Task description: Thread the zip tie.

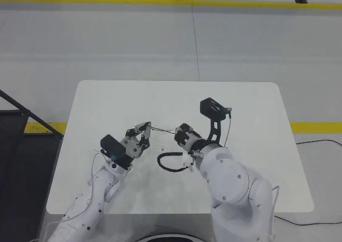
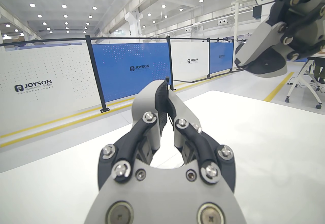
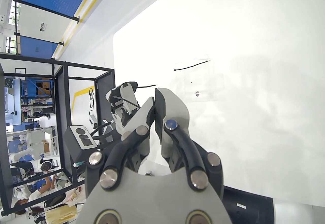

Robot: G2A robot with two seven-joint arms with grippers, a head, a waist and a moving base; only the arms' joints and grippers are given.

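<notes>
Left arm entered from the near-left corner of the table (image 1: 249,103), forearm angled inward toward the centre, with the left gripper (image 1: 140,134) (image 2: 165,88) (image 3: 125,98) raised clear of the surface. Its fingers were clamped together on the zip tie (image 2: 166,81) (image 3: 146,86). The strap ran down between the pads and a short black end stood proud of the fingertips.

From that grip the free tail extended roughly level, long axis left to right, pointing at the right gripper (image 1: 181,134) (image 2: 243,64) (image 3: 155,94). The tail's end lay at the right gripper's fingertips; whether it was pinched there could not be determined. The right gripper's pads were drawn together with barely a sliver between them.

Right arm came up from the near edge, right of centre, wrist turned leftward. The two grippers faced each other tip to tip, close together over the middle of the table.

A second tie (image 3: 193,66) lay flat on the table beyond the right gripper, slightly bowed, apart from both grippers.
</notes>
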